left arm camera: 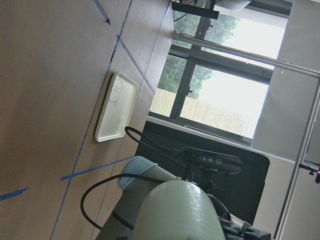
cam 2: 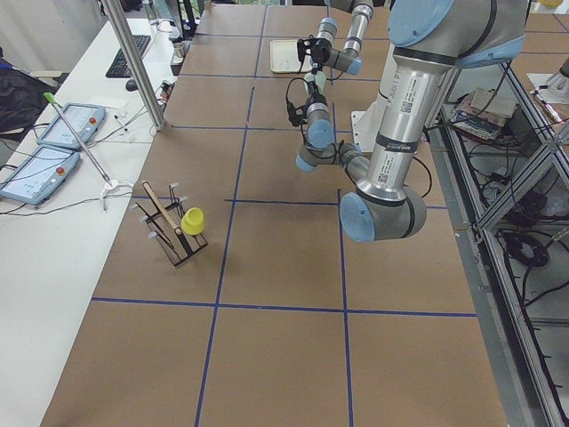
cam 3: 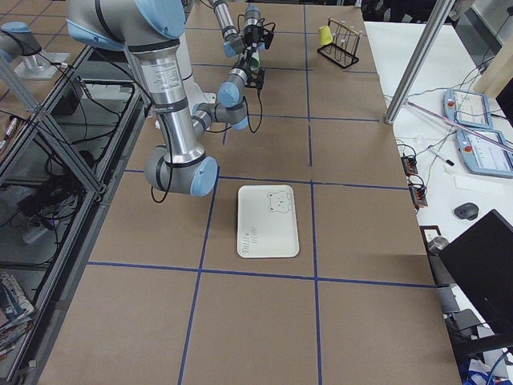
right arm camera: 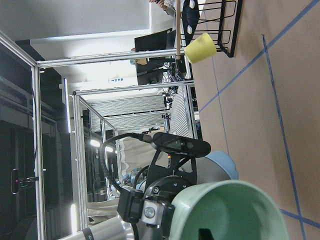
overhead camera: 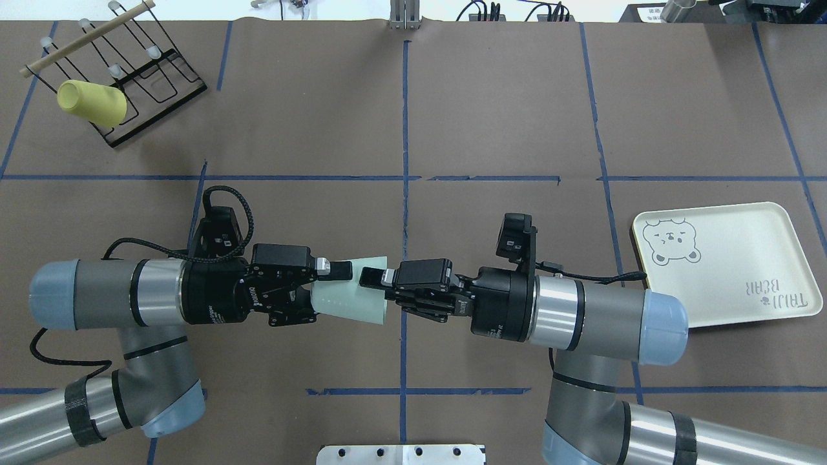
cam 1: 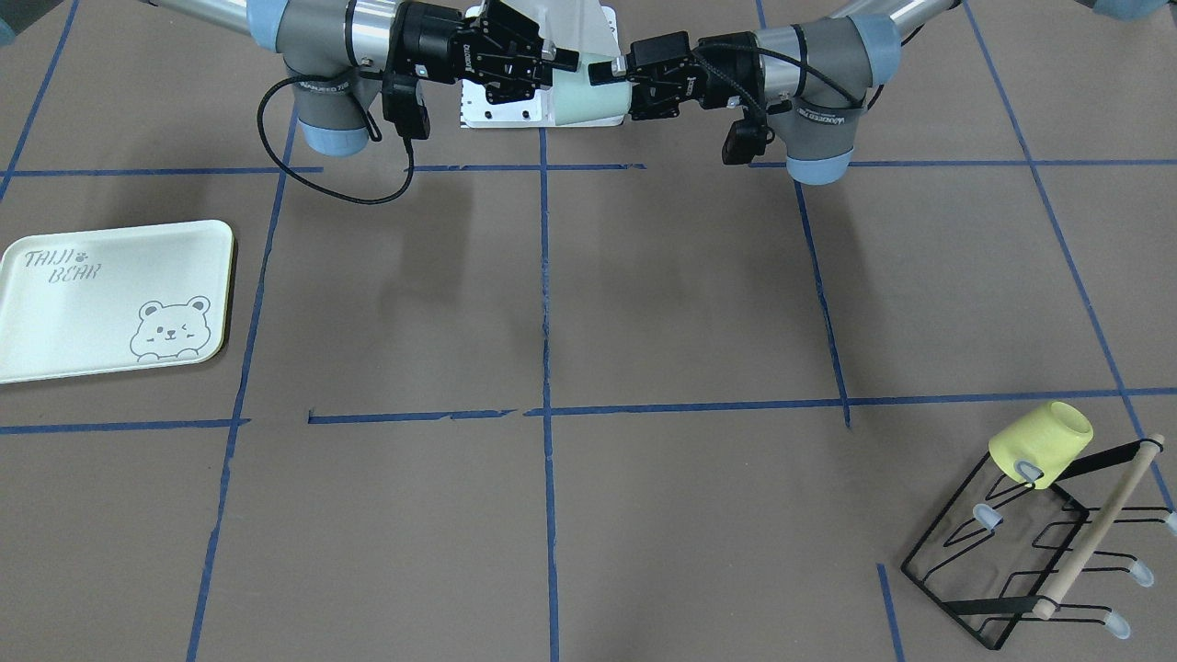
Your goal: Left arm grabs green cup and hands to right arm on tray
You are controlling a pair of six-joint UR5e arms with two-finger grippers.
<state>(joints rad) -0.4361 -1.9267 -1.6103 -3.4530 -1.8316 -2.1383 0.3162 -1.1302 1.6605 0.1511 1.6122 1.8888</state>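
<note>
The green cup [overhead camera: 352, 300] is held sideways in the air between both arms, over the near middle of the table. It also shows in the front view [cam 1: 593, 99]. My left gripper [overhead camera: 331, 290] is shut on its narrow base end. My right gripper [overhead camera: 373, 284] is part open around the rim of the wide mouth. In the right wrist view a dark finger sits inside the cup's mouth [right arm camera: 225, 210]. The tray [overhead camera: 730, 258] lies flat and bare on the table beyond my right arm, apart from both grippers.
A pale yellow cup [overhead camera: 90, 103] hangs on a black wire rack [overhead camera: 148, 77] with a wooden bar at the far left corner. The robot's white base plate [overhead camera: 400, 454] sits at the near edge. Blue tape lines cross the brown table.
</note>
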